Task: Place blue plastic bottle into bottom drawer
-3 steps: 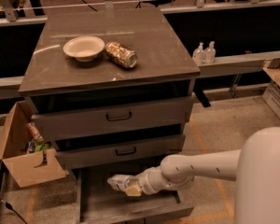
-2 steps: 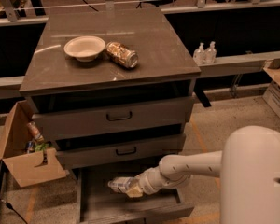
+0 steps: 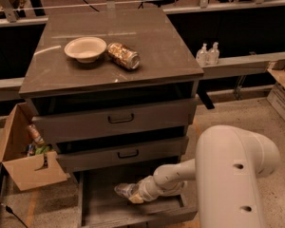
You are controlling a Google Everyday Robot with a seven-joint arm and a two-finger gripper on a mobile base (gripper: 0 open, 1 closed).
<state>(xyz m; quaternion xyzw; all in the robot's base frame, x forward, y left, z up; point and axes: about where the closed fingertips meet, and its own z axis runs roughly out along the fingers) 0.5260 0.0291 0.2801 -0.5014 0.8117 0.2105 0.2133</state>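
Down over the open bottom drawer [image 3: 103, 209], the gripper [image 3: 134, 195] is opening its jaws to let go of the small, crinkled, clear blue plastic bottle [image 3: 124, 190], which pokes out leftward just above the drawer's wide, flat wood-grain floor.

My claw [image 3: 134, 195] sits over the open bottom drawer [image 3: 99, 208], letting go of the blue plastic bottle [image 3: 124, 189], which sticks out to its left. Two closed drawers [image 3: 128, 153] are stacked above and behind the claw. Up on the cabinet top [image 3: 156, 56]: bowl [image 3: 85, 48] left, can [image 3: 123, 55] just right of it. Cardboard box [image 3: 23, 170] on the floor far left of the claw. Two pump bottles [image 3: 207, 54] on a ledge up and to the right
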